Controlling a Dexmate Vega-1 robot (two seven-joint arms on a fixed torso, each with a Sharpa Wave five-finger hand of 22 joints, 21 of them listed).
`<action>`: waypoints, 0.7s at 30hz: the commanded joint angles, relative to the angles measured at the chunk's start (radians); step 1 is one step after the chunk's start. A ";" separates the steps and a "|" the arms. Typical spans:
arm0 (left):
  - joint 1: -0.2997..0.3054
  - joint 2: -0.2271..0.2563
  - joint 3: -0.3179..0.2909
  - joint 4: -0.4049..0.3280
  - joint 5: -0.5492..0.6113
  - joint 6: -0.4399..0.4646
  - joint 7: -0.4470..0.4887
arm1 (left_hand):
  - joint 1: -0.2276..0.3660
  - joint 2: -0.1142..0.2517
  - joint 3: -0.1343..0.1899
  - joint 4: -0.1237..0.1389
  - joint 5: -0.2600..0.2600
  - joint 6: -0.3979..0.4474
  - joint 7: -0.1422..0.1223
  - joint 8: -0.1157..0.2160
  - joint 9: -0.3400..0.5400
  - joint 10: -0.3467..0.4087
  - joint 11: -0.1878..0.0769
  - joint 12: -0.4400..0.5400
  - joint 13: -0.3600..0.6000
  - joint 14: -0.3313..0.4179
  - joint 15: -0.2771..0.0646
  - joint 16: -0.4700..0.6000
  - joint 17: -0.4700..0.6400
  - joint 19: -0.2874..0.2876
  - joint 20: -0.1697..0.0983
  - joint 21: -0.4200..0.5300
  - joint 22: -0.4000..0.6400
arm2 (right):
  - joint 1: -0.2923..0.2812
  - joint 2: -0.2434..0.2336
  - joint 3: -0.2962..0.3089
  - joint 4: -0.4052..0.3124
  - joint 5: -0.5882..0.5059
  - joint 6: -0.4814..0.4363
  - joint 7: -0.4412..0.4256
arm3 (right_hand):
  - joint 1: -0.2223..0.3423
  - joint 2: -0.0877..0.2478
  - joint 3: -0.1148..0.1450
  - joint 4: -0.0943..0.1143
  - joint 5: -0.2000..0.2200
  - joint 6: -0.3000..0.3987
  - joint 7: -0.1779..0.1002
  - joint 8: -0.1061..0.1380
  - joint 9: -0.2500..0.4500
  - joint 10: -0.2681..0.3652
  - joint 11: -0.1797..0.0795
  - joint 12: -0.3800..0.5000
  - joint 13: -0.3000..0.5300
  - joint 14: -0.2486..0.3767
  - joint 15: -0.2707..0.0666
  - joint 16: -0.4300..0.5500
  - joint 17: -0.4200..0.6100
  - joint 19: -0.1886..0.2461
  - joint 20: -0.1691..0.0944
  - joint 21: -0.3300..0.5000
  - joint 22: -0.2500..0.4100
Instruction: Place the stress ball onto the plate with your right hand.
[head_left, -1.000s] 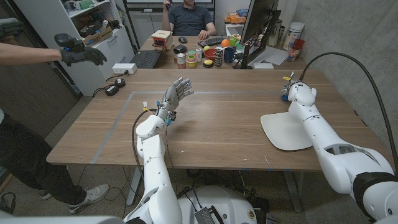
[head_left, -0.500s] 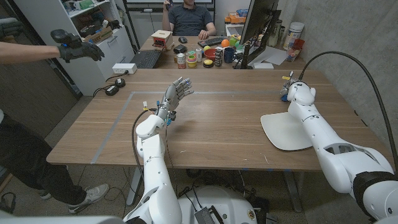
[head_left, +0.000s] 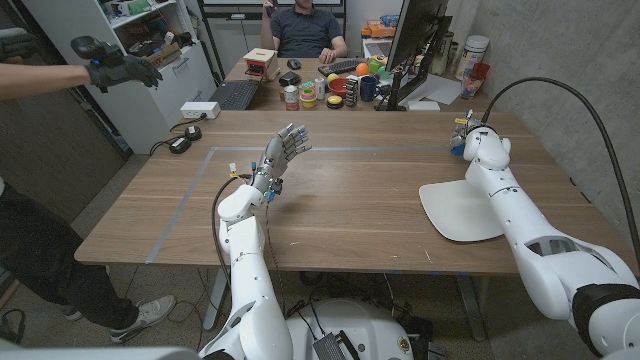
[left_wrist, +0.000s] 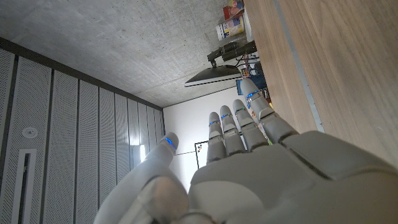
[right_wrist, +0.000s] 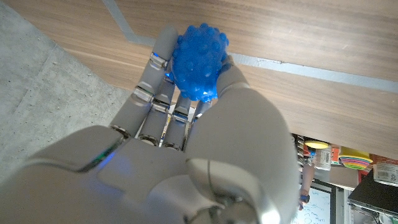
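The stress ball (right_wrist: 199, 61) is blue and knobbly, and my right hand (right_wrist: 186, 112) grips it between thumb and fingers. In the head view my right hand (head_left: 470, 135) hangs over the table's far right, beyond the white plate (head_left: 458, 210), with a bit of the blue ball (head_left: 457, 149) showing at its left side. The plate lies near the front right edge with nothing on it. My left hand (head_left: 284, 152) is raised above the table's middle, fingers straight and apart, holding nothing; its fingers (left_wrist: 249, 121) point along the table.
A grey tape line (head_left: 200, 190) marks a rectangle on the wooden table (head_left: 350, 200). A second desk behind holds a monitor (head_left: 412, 45), keyboard (head_left: 234, 95) and small clutter. A seated person (head_left: 305, 28) is behind it; another person's gloved hand (head_left: 110, 72) reaches in at far left.
My right hand has lifted slightly and moved a little farther from the plate with the ball. The person's gloved hand at left has risen. My left hand has stayed still.
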 joint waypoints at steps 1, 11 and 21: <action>0.006 -0.004 0.004 -0.008 -0.006 0.000 -0.006 | -0.010 0.002 -0.005 -0.001 0.007 -0.001 0.007 0.006 0.005 -0.001 0.005 0.004 0.005 -0.002 -0.020 0.005 0.003 0.008 -0.008 -0.001 0.002 | -0.027 -0.008 0.022 -0.081 -0.016 0.017 0.008 | 0.117 0.114 -0.006 0.006 0.000 0.013 0.008 0.012 0.005 0.012 -0.005 0.008 0.007 0.154 -0.246 -0.007 0.004 -0.015 -0.112 0.013 0.005; 0.009 -0.007 0.009 -0.017 -0.006 -0.003 -0.008 | -0.011 0.004 -0.006 0.000 0.009 -0.001 0.007 0.006 0.004 0.000 0.005 0.004 0.005 -0.002 -0.021 0.005 0.003 0.009 -0.009 -0.004 0.002 | -0.048 -0.012 0.044 -0.140 -0.020 0.037 0.022 | 0.112 0.119 -0.014 0.015 -0.002 0.022 0.014 0.019 0.013 0.020 -0.003 0.017 0.015 0.161 -0.244 -0.008 0.011 -0.022 -0.113 0.029 0.009; 0.011 -0.008 0.016 -0.020 -0.008 -0.002 -0.014 | -0.011 0.004 -0.006 0.000 0.010 0.000 0.008 0.007 0.004 0.000 0.007 0.004 0.004 -0.002 -0.019 0.005 0.002 0.010 -0.009 -0.006 0.002 | -0.092 -0.021 0.074 -0.226 -0.027 0.053 0.048 | 0.113 0.121 -0.022 0.018 -0.003 0.034 0.019 0.027 0.020 0.029 -0.006 0.025 0.024 0.167 -0.244 -0.011 0.017 -0.028 -0.115 0.047 0.013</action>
